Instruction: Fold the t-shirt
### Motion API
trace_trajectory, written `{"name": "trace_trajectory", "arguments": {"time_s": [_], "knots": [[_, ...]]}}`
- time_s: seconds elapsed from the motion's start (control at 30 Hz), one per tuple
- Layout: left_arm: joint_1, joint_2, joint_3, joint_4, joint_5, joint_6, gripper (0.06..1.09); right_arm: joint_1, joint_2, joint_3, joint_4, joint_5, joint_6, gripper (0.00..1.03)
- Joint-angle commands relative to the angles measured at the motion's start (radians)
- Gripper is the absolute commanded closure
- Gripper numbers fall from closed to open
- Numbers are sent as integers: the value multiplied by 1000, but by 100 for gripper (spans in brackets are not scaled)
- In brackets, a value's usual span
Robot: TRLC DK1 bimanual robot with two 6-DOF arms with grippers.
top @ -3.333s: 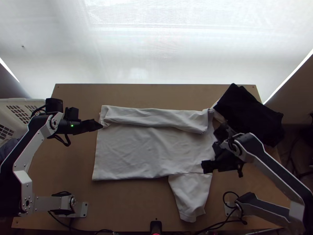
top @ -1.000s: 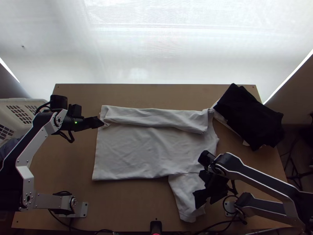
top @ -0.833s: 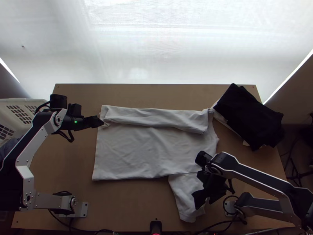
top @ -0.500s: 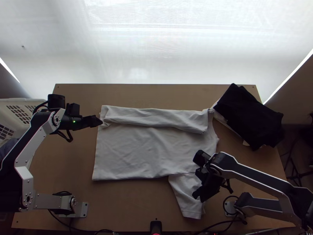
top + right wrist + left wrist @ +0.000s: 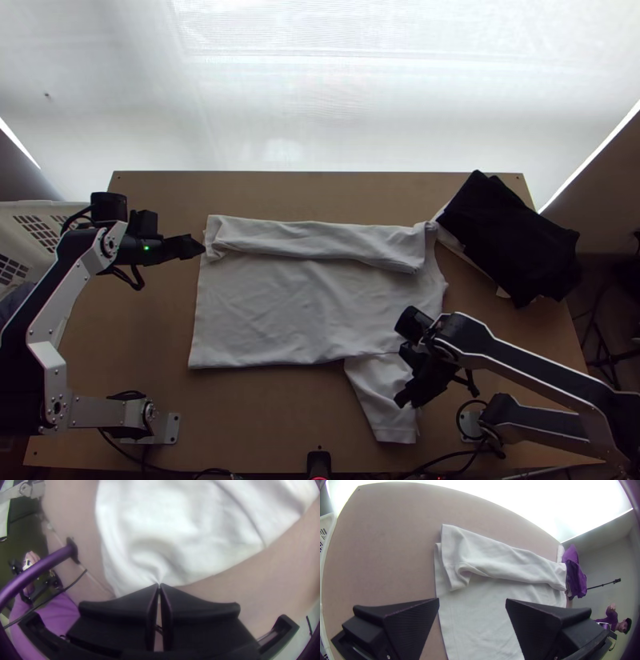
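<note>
A white t-shirt (image 5: 296,308) lies on the table, its far side folded over as a long strip, while the near sleeve (image 5: 380,396) sticks out toward the near edge. At the strip's left end, my left gripper (image 5: 202,247) is beside the shirt; in the left wrist view this gripper (image 5: 472,600) is open, with the t-shirt (image 5: 480,623) beyond and between its fingers. Over the near sleeve is my right gripper (image 5: 402,402). The right wrist view has the gripper (image 5: 159,585) shut on the edge of the sleeve (image 5: 160,523), which puckers at the fingertips.
Dark folded cloth (image 5: 512,236) lies at the table's far right corner, with light cloth under it. A white basket (image 5: 40,228) stands off the left edge. Bare table (image 5: 256,420) shows in front of the shirt. Cables run along the near edge.
My right gripper has moved from the shirt's right part toward the near edge and closed on the sleeve, whose end has shifted slightly. My left gripper has moved a little left since one second ago.
</note>
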Motion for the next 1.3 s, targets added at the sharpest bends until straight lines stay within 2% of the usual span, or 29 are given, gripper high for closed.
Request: {"name": "trace_trajectory", "arguments": {"time_s": [0.0, 0.2, 0.37, 0.6, 0.73, 0.83, 0.93, 1.0, 1.13, 1.27], "knots": [[9, 1, 0, -3, 1, 8, 12, 69, -108, 84, -34, -36, -19, 100], [9, 4, 2, -3, 4, 13, 12, 72, -119, 204, -34, -56, -35, 100], [6, 4, 3, -3, 6, 13, 12, 26, -60, 229, -14, -55, -65, 100], [19, -2, 5, -15, 6, 25, 12, -154, 59, 262, 67, -53, -119, 100], [31, -4, 5, -23, 7, 35, 12, -249, 154, 310, 91, -53, -119, 100], [32, -4, 3, -29, 7, 39, 12, -313, 266, 410, 33, -56, -128, 100], [32, -8, 2, -34, 9, 39, 12, -338, 348, 535, -94, -66, -179, 100], [37, -10, -3, -35, 9, 41, 12, -350, 389, 603, -148, -109, -191, 100], [37, -10, -20, -35, 10, 47, 12, -404, 507, 715, -229, -308, -219, 100], [25, -10, -24, -35, 12, 45, 12, -447, 678, 825, -237, -325, -203, 100]]}}
